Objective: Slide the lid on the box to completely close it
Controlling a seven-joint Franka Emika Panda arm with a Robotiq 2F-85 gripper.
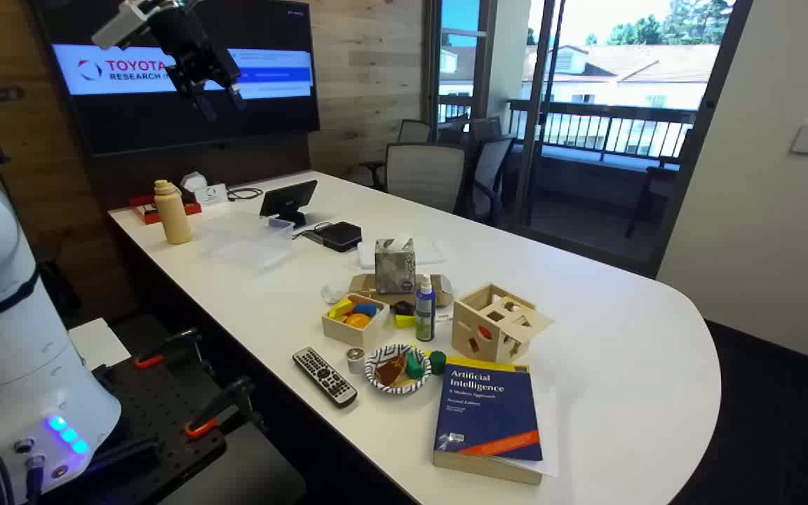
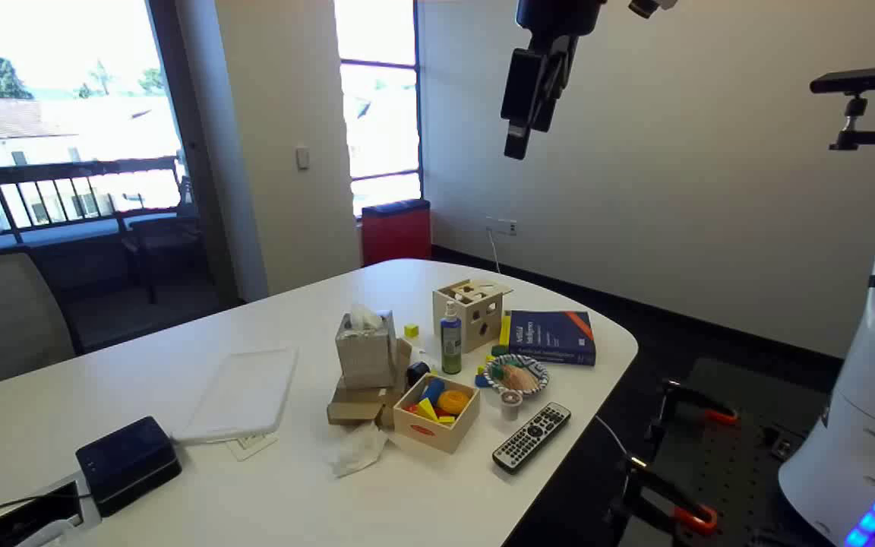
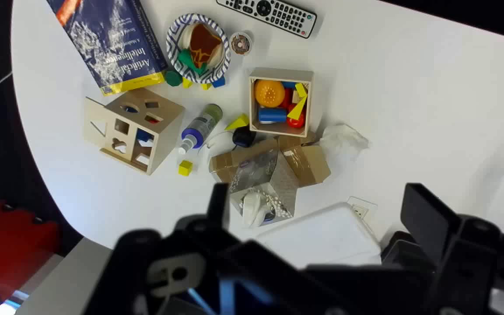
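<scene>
One lid [image 3: 111, 133] is sitting partway along the top of the wooden box [image 1: 494, 344], one end jutting past the wall towards the rounded edge of the tabletop [image 1: 628, 393], while a gap is showing at the opposite end; probably just the closing push is remaining. Just beside the box a spray bottle [image 1: 425, 313] is standing upright, a yellow cube [image 3: 185, 168] is resting near, and a thick blue book [image 1: 488, 414] is lying close to another wall. Farther out, the end effector [image 3: 316, 194] is hanging high above the tabletop, well apart from the lid, its fingers [image 3: 427, 218] spread wide and holding nothing. Trouble could be coming from the push itself: aimed off-centre, it might be skewing and jamming the lid; pressed downward on the overhang, it might be prising the lid up; and with nothing visibly bracing the box, everything might be sliding together, bumping the yellow cube or toppling the bottle. A blue piece [image 3: 144, 136] inside is showing through the gap, and if it is standing too tall it could be catching the lid's leading end. Its height is escaping judgement, and how the lid is fitting into the walls is proving too fine to make out. The arm [image 1: 1, 330] is leaving the frame in both exterior views; in the wrist view the book is running past the edge and the fingers are showing blurred.
</scene>
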